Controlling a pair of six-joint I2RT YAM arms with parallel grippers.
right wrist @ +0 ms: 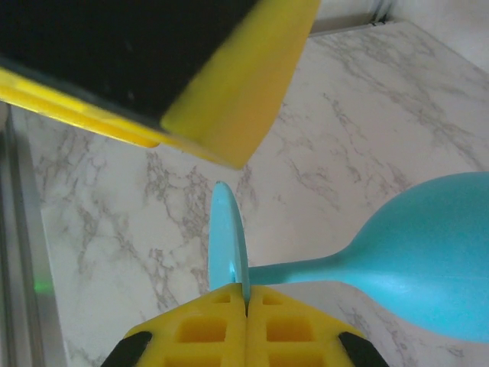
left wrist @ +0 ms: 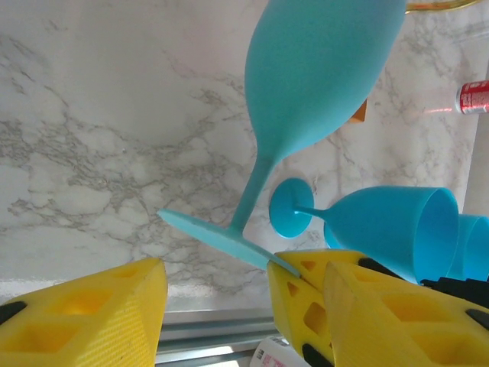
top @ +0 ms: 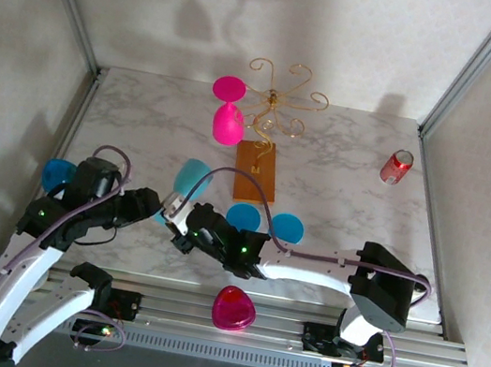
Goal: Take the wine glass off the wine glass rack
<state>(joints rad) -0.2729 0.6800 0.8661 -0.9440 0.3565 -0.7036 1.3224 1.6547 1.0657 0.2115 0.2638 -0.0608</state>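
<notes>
A pale teal wine glass (top: 192,177) hangs tilted above the table in front of the wine glass rack (top: 281,102), apart from it. My right gripper (right wrist: 246,290) is shut on the rim of its foot (right wrist: 228,237); the bowl (right wrist: 435,260) points away. My left gripper (left wrist: 244,279) stands open around that foot (left wrist: 218,235), its fingers (left wrist: 92,317) not touching it. In the top view the two grippers, right (top: 173,214) and left (top: 149,203), meet at the table's near left. A pink wine glass (top: 228,122) hangs upside down on the rack's left arm.
The rack's wooden base (top: 257,171) lies mid-table. Two blue glasses (top: 242,216) (top: 287,226) stand upright just right of the grippers, another (top: 57,174) at the far left. A red can (top: 397,166) stands at the back right. A pink glass (top: 234,308) sits on the front rail.
</notes>
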